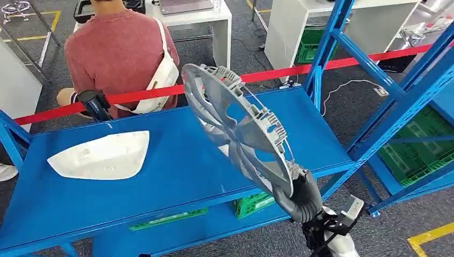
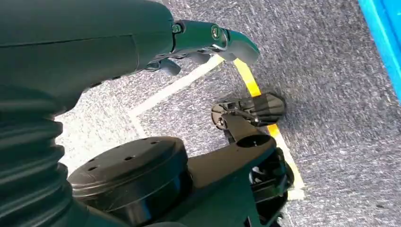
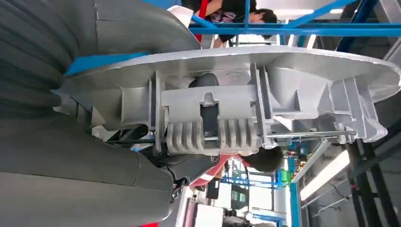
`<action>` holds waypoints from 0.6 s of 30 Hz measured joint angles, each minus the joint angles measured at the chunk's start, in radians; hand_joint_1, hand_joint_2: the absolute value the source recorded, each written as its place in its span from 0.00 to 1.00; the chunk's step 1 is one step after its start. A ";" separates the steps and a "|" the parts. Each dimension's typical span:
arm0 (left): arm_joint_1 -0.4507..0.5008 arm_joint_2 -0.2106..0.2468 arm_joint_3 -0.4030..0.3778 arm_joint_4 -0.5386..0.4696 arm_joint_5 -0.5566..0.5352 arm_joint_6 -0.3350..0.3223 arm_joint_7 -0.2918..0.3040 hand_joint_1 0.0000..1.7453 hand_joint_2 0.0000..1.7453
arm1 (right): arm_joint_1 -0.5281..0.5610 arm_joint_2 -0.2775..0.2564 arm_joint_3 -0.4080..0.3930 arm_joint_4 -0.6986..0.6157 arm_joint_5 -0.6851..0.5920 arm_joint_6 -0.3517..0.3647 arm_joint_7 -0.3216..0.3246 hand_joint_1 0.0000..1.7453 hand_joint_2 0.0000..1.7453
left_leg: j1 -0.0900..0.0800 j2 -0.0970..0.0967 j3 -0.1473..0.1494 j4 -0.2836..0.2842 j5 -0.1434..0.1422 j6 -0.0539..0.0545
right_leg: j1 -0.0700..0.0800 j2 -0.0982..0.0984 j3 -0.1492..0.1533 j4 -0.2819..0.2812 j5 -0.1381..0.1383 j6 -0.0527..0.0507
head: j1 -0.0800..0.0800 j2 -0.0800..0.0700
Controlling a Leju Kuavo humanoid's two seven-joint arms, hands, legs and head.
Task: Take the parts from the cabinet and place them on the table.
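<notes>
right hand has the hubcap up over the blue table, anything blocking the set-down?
Nothing visible does. The right robot hand holds the silver plastic wheel cover tilted above the bare right half of the blue metal table. The white plastic mirror housing lies on the left side, apart from it.

Hidden or cut off, as I see it from the console:
- right hand [image 1: 305,195]: fingers largely covered by the rim of the wheel cover [image 1: 238,128] it grips; forearm runs off the lower edge.
- blue table [image 1: 176,160]: near left corner cropped; middle strip masked by the cover.
- person [image 1: 120,51]: head beyond the top edge.
- left hand [image 2: 208,40]: fingertips partly hidden; I cannot tell the finger spread.
</notes>
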 joint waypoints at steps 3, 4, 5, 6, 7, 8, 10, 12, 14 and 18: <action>-0.002 0.000 0.000 0.000 0.000 0.001 0.001 0.00 1.00 | 0.000 0.001 -0.001 0.003 0.002 0.000 0.002 1.00 1.00 | 0.000 -0.003 -0.004 0.009 0.001 -0.004 | 0.000 0.000 0.086 -0.200 0.134 -0.011 | 0.002 0.000; -0.002 0.000 -0.001 0.000 -0.001 0.002 0.001 0.00 1.00 | -0.002 0.002 -0.001 0.003 0.002 0.000 0.002 1.00 1.00 | 0.000 -0.004 -0.008 0.012 0.003 -0.010 | 0.001 0.002 0.114 -0.268 0.135 -0.018 | 0.002 0.000; -0.004 0.000 -0.001 0.000 -0.003 0.003 0.001 0.00 1.00 | -0.001 0.002 -0.001 0.004 0.003 0.000 0.002 1.00 1.00 | -0.004 -0.007 -0.015 0.015 0.006 -0.019 | 0.009 0.004 0.118 -0.267 0.146 -0.020 | 0.002 0.000; -0.005 0.000 -0.001 0.000 -0.005 0.006 0.001 0.00 1.00 | 0.000 0.005 -0.001 0.004 0.002 0.000 0.000 1.00 1.00 | -0.003 -0.008 -0.016 0.015 0.012 -0.028 | 0.010 0.004 0.110 -0.271 0.147 -0.026 | 0.003 0.000; -0.005 0.000 -0.001 0.000 -0.006 0.008 0.000 0.00 1.00 | -0.001 0.005 -0.002 0.004 0.003 0.000 0.001 1.00 1.00 | -0.002 -0.008 -0.018 0.013 0.018 -0.036 | 0.012 0.004 0.105 -0.271 0.148 -0.031 | 0.002 0.000; -0.004 0.000 -0.001 0.000 -0.006 0.009 -0.001 0.00 1.00 | -0.001 0.005 -0.004 0.004 0.003 0.000 0.001 1.00 1.00 | 0.000 -0.007 -0.018 0.007 0.024 -0.044 | 0.014 0.004 0.103 -0.271 0.153 -0.038 | 0.002 0.000; -0.004 0.004 -0.002 0.000 -0.010 0.012 -0.003 0.00 1.00 | -0.001 0.008 -0.005 0.006 0.003 0.003 0.002 1.00 1.00 | 0.002 -0.007 -0.031 0.023 0.002 -0.058 | 0.003 -0.002 0.092 -0.282 0.174 -0.052 | 0.004 0.000; -0.006 0.004 -0.002 0.000 -0.010 0.012 -0.003 0.00 1.00 | -0.001 0.011 -0.008 0.006 0.003 0.004 0.001 1.00 1.00 | 0.008 -0.003 -0.073 0.140 -0.103 -0.069 | 0.002 -0.003 0.073 -0.282 0.186 -0.063 | -0.005 0.000; -0.006 0.004 -0.002 0.000 -0.012 0.012 -0.002 0.00 1.00 | -0.001 0.012 -0.010 0.008 0.003 0.004 0.001 1.00 1.00 | 0.014 -0.002 -0.110 0.277 -0.172 -0.079 | 0.003 -0.006 0.053 -0.281 0.202 -0.061 | -0.006 0.000; -0.007 0.005 -0.002 -0.001 -0.014 0.012 -0.002 0.00 1.00 | -0.007 0.019 -0.013 0.017 0.009 0.008 0.009 1.00 1.00 | 0.026 0.003 0.022 0.130 -0.076 -0.088 | -0.003 -0.008 0.017 -0.274 0.226 -0.047 | -0.006 0.000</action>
